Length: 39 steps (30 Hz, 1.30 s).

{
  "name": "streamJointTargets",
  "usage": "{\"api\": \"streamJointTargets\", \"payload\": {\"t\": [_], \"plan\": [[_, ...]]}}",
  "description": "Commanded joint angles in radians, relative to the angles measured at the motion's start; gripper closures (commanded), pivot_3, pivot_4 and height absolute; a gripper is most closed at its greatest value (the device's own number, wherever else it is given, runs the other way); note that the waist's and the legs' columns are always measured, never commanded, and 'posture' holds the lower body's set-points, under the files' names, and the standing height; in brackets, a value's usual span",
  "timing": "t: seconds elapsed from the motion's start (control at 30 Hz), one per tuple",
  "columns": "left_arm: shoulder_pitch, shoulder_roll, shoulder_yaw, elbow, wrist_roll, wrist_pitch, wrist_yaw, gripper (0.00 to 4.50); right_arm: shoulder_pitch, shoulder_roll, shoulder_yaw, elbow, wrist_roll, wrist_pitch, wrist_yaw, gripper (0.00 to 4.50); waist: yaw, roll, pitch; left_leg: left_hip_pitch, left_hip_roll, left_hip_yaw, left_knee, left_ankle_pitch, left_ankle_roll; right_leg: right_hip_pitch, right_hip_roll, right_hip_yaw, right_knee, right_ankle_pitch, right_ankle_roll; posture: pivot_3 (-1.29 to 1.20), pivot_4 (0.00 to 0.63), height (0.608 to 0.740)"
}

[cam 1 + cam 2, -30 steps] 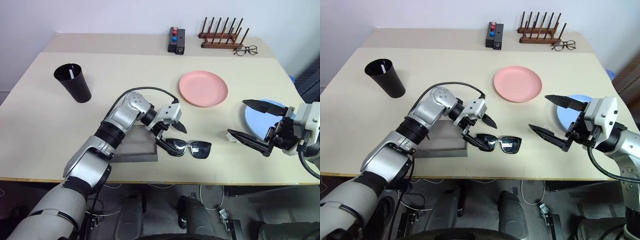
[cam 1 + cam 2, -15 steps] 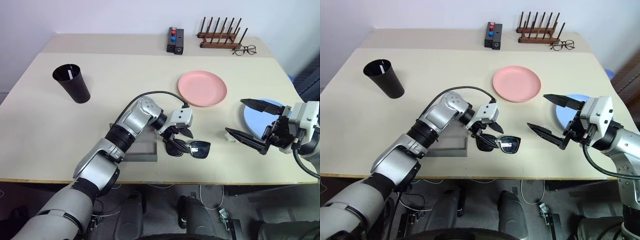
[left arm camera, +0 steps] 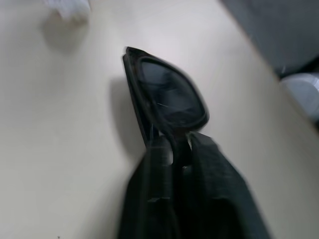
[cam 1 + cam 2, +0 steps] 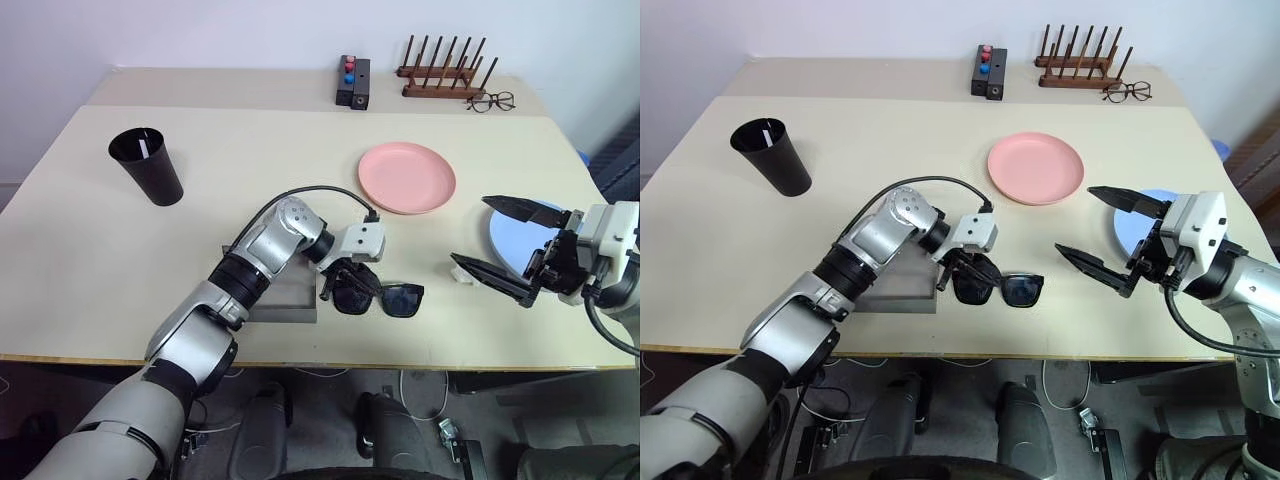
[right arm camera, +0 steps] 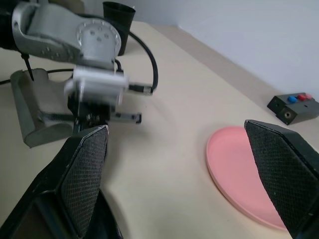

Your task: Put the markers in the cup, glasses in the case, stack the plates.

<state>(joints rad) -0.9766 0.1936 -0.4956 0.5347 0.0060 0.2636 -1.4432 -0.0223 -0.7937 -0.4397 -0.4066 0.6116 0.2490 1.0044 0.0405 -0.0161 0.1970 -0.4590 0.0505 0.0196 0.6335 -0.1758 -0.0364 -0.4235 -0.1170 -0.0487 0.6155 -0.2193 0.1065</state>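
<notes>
Your table (image 4: 120, 260) carries the pink plate (image 4: 406, 177) mid-far and the blue plate (image 4: 505, 236) behind your right gripper (image 4: 497, 242), whose fingers gape with nothing between them. The grey case (image 4: 285, 297) lies near the front edge; just beside it your left gripper (image 4: 345, 287) pinches the sunglasses (image 4: 385, 298).

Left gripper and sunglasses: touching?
Touching. In the left wrist view, the left gripper is shut on the sunglasses' frame beside one lens.
</notes>
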Motion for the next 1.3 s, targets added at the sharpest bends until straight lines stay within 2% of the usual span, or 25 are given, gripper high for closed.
{"api": "streamJointTargets", "payload": {"t": [0.03, 0.17, 0.5, 0.77, 0.87, 1.03, 1.17, 1.3], "plan": [[-0.030, 0.000, 0.032, -0.028, -0.043, 0.116, -0.023, 4.45, -0.023, -0.004, -0.004, 0.003, -0.001, -0.026, -0.004, 0.00, -0.001, 0.000, 0.000, 0.000, 0.000, 0.000, 0.000, 0.000, 0.000, 0.000, 0.000, 0.000, 0.000, 0.000, 0.000, 0.00, 0.150, 0.740], [-0.026, 0.026, 0.024, -0.058, -0.051, 0.149, -0.049, 4.45, -0.033, -0.004, 0.005, 0.016, -0.007, -0.035, -0.001, 0.00, -0.002, 0.000, 0.000, 0.000, 0.000, 0.000, 0.000, 0.000, 0.000, 0.000, 0.000, 0.000, 0.000, 0.000, 0.000, 0.00, 0.150, 0.740], [-0.101, 0.096, 0.130, -0.070, -0.106, 0.206, -0.016, 4.45, -0.040, -0.005, 0.018, 0.030, -0.011, -0.049, 0.002, 0.00, -0.002, 0.000, 0.000, 0.000, 0.000, 0.000, 0.000, 0.000, 0.000, -0.001, 0.000, 0.000, 0.001, 0.000, 0.000, 0.00, 0.150, 0.740], [-0.125, 0.213, 0.222, -0.222, -0.198, 0.352, -0.031, 4.45, -0.052, 0.001, 0.034, 0.043, -0.018, -0.060, -0.001, 0.00, -0.003, 0.000, 0.000, 0.000, 0.000, 0.000, -0.001, 0.000, 0.000, -0.001, 0.000, 0.000, 0.001, 0.000, 0.000, 0.00, 0.150, 0.740], [-0.111, 0.295, 0.241, -0.277, -0.230, 0.402, -0.062, 4.45, -0.063, 0.001, 0.043, 0.051, -0.020, -0.065, -0.001, 0.00, -0.003, 0.000, 0.000, 0.000, 0.000, 0.000, -0.001, 0.000, 0.000, -0.001, 0.000, 0.000, 0.002, 0.000, 0.000, 0.00, 0.150, 0.740], [-0.075, 0.454, 0.239, -0.279, -0.226, 0.336, -0.125, 4.45, -0.079, -0.002, 0.055, 0.069, -0.023, -0.074, 0.004, 0.00, -0.007, 0.000, 0.000, 0.000, 0.000, 0.000, -0.001, 0.000, 0.000, -0.002, 0.000, 0.000, 0.003, 0.000, 0.000, 0.00, 0.150, 0.740], [-0.053, 0.521, 0.239, -0.273, -0.231, 0.311, -0.157, 4.45, -0.086, -0.003, 0.063, 0.079, -0.026, -0.079, 0.007, 0.00, 0.001, 0.000, 0.000, 0.000, 0.000, 0.000, -0.001, 0.000, 0.000, -0.001, 0.000, 0.000, 0.002, 0.000, 0.000, 0.00, 0.150, 0.740], [0.009, 0.652, 0.190, -0.320, -0.336, 0.313, -0.171, 4.45, -0.101, -0.006, 0.071, 0.086, -0.023, -0.078, 0.011, 0.00, -0.004, 0.000, 0.000, -0.001, 0.000, 0.000, 0.000, 0.000, 0.000, -0.002, 0.000, 0.000, 0.002, 0.000, 0.000, 0.00, 0.150, 0.740]]}}
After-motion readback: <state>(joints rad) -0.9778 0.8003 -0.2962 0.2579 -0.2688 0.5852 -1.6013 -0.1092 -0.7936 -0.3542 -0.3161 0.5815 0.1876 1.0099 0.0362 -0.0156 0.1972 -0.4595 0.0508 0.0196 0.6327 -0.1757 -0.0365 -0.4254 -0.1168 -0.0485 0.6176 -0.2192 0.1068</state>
